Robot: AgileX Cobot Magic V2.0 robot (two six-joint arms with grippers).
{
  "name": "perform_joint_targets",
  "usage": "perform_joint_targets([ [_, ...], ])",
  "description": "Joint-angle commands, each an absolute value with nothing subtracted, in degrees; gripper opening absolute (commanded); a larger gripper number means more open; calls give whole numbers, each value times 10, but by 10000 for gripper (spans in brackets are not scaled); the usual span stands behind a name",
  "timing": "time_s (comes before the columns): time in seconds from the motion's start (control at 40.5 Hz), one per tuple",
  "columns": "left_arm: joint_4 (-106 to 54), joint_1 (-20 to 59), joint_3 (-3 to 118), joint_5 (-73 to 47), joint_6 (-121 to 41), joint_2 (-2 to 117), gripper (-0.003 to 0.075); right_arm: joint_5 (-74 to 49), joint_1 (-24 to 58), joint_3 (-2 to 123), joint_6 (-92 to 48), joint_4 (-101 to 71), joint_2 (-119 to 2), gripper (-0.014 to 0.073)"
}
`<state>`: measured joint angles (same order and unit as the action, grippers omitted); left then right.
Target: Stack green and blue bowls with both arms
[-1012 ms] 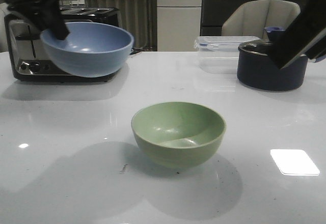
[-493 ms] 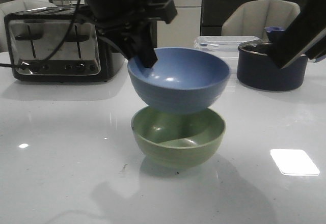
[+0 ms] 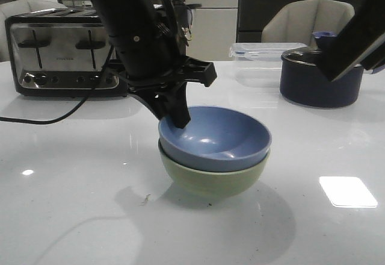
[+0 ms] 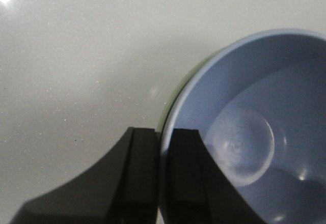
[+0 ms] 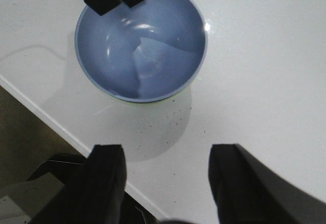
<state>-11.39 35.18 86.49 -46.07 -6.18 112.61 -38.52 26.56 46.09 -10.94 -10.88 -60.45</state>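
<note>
The front view showed the blue bowl (image 3: 215, 138) nested inside the green bowl (image 3: 210, 177) on the table (image 3: 72, 180). The left wrist view showed the left gripper (image 4: 163, 173) clamped on the blue bowl's rim, one finger inside, one outside. In the right wrist view, the right gripper (image 5: 165, 180) stood wide apart and held nothing, off to the side of the stacked bowls.
</note>
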Motion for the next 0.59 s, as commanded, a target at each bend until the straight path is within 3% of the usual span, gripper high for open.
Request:
perform_joint_targets([
  [0.0,-130,356,887,-447,-62,1096,270,-354,266,476,-115,-109,-594,476],
  [0.123,-131,356,887,-456,-62,1093,372,-354,266,476,-115,-109,-594,476],
  [0.567,-74,353,826,-451,-62,941,360,-354,266,476,-115,-109,-594,476],
])
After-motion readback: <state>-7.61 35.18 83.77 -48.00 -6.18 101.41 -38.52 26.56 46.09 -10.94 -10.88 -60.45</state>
